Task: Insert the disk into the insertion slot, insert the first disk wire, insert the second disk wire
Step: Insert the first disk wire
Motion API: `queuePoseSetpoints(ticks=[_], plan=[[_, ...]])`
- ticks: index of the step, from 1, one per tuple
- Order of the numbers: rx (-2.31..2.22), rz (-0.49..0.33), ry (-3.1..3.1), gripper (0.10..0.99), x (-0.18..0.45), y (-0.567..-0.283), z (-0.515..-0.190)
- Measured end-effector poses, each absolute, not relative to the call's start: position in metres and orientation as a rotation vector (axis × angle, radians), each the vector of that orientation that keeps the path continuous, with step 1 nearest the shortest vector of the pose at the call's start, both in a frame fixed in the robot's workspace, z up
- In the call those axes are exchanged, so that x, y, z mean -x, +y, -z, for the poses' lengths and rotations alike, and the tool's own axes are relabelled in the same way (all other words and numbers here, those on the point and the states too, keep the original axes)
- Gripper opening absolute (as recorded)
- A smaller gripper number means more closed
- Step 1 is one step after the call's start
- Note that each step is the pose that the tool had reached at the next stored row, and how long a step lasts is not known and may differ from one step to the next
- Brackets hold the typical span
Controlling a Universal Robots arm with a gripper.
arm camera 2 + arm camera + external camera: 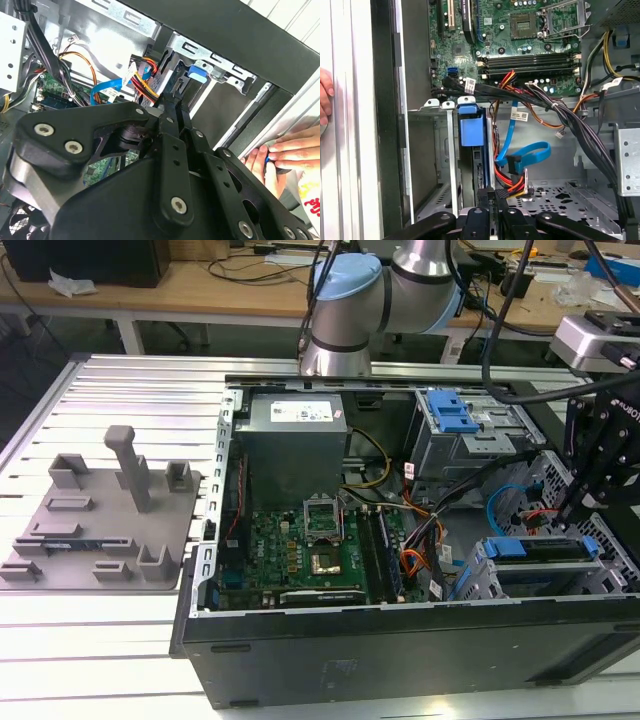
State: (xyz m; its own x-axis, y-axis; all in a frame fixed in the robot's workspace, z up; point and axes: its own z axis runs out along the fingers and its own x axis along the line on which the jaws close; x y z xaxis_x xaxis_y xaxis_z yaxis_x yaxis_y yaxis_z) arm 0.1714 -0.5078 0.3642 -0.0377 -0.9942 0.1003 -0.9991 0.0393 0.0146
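Note:
The disk (540, 548), silver in its bright blue carrier (471, 127), sits inside the grey perforated insertion slot (478, 578) at the case's front corner on the exterior view's right. My black gripper (568, 512) reaches down into the case at the disk's rear end. In both wrist views its fingertips (493, 196) stand close together on the black plug of a red, yellow and black disk wire (514, 181), right against the disk's back edge. A blue flat disk wire (526, 154) loops loose beside it. The carrier's blue tab (197, 72) shows just past the gripper (171, 100).
A bigger grey bay with a blue latch (450, 415) stands behind the slot. Black cable bundles (560, 112) cross above the disk, near the motherboard (310, 550). A person's hands are over the table beside the case. A grey fixture plate (100, 520) lies outside the case.

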Motion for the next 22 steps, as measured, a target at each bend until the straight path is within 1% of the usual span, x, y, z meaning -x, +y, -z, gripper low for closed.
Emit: queuePoseSetpoints(ticks=[22], plan=[[-2.163, -0.099, -2.159, 0.165, -0.1726, -0.5097, -0.3569]])
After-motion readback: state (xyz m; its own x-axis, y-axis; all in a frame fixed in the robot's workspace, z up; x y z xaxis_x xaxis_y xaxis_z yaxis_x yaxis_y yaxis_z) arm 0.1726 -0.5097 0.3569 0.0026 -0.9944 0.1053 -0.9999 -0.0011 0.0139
